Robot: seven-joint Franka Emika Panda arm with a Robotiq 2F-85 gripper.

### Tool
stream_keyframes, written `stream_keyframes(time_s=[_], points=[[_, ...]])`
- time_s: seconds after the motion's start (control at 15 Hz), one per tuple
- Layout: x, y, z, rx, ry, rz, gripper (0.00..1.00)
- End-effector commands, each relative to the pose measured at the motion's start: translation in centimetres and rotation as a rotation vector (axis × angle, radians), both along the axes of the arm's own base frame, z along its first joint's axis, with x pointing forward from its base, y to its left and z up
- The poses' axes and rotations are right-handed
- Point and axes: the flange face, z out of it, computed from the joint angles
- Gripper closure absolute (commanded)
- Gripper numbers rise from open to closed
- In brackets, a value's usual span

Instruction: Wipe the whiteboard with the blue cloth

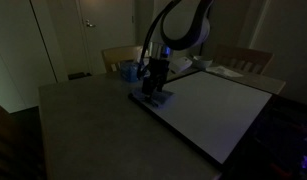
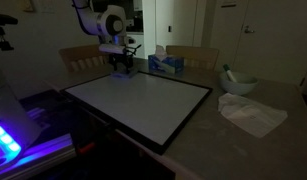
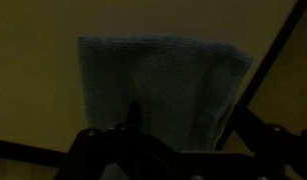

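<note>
In the wrist view my jaws sit low in a very dark picture, and I cannot tell how wide they stand or whether they pinch anything. Just beyond them the blue cloth [image 3: 158,90] lies spread flat, with one dark finger overlapping its near edge. In both exterior views it sits directly under the jaws at one corner of the whiteboard [image 1: 218,115] — so I judge the wipe is at its very start, or not yet begun. Nearly the whole board stretches away from the jaws, all of it left to cover as I read it; in this light I can make out no marks on it. Farther off on the counter [image 2: 288,95], well apart from the jaws, are a tissue box [image 2: 165,63], a bowl [image 2: 238,83] and a crumpled white rag [image 2: 251,115].
</note>
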Motion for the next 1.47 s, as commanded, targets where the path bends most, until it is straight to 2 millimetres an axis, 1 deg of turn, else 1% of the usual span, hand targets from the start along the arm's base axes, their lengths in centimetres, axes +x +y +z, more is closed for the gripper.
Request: stream_keyframes(time_s=[0.0,0.27,0.47,0.6,0.73,0.8,0.93,1.4], points=[[0.0,0.6,-0.9,-0.012,0.028,0.010,0.39],[0.0,0.2,-0.4,0.017,0.018,-0.002,0.67],[0.2,0.6,-0.1,0.094,0.035,-0.028,0.89],[-0.1,1.1,-0.6,0.128,0.090,-0.140,1.00],[-0.4,1.3,-1.1,0.154,0.106,-0.203,1.00],[-0.4,1.2,-1.1,0.165,0.109,-0.224,0.97],[-0.6,0.6,-1.2,0.184,0.094,-0.241,0.98],[-1.5,-1.4,-2.2,0.273,0.071,-0.123,0.97]])
